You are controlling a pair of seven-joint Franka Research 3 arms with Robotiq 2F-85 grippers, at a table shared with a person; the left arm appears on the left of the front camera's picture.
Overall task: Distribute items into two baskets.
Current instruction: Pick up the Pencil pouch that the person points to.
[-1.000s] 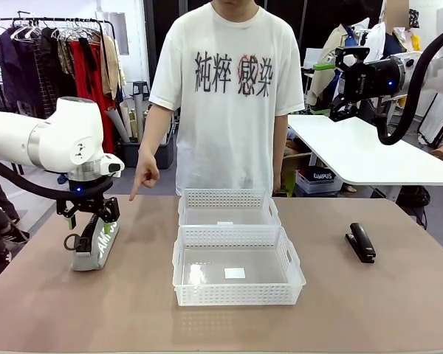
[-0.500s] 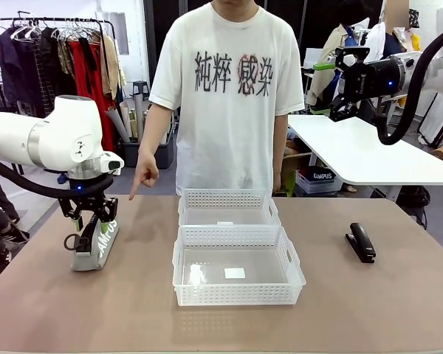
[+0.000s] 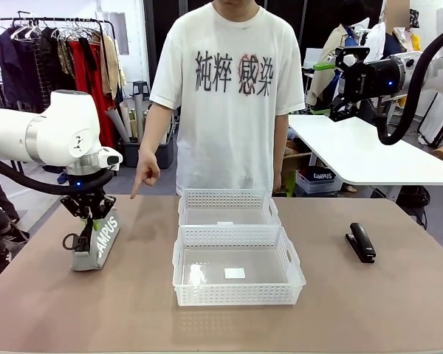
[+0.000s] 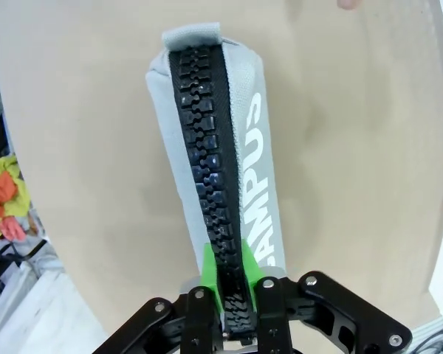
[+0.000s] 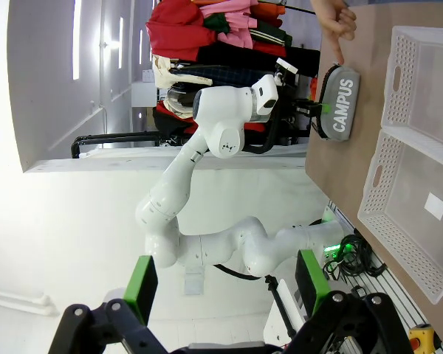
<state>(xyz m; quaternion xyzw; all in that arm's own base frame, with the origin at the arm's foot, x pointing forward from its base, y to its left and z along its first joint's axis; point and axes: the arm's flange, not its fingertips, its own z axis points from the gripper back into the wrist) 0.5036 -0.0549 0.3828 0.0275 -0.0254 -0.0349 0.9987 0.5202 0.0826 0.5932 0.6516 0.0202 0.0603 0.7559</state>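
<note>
My left gripper (image 3: 94, 215) is shut on the top zip edge of the grey "CAMPUS" pouch (image 3: 96, 242), which leans at the table's left with its bottom low to the surface. In the left wrist view the green pads (image 4: 211, 269) pinch the black zipper of the pouch (image 4: 255, 169). The black stapler (image 3: 361, 242) lies alone at the right. Two white lattice baskets sit mid-table, the near basket (image 3: 232, 293) and the far basket (image 3: 225, 198), both empty. My right gripper (image 3: 341, 80) hangs open high at the right. The right wrist view shows that gripper (image 5: 225, 284), the pouch (image 5: 340, 103) and both baskets (image 5: 399, 236) (image 5: 402, 66).
A person in a white T-shirt stands at the far side, one hand (image 3: 144, 177) pointing down at the table just right of the pouch. A white side table (image 3: 369, 158) stands behind at the right. Bare brown tabletop (image 3: 133, 310) lies in front.
My left gripper has risen a little with the pouch, whose top has tipped up and to the right, showing more of the print. The right arm and the person's hand stayed put.
</note>
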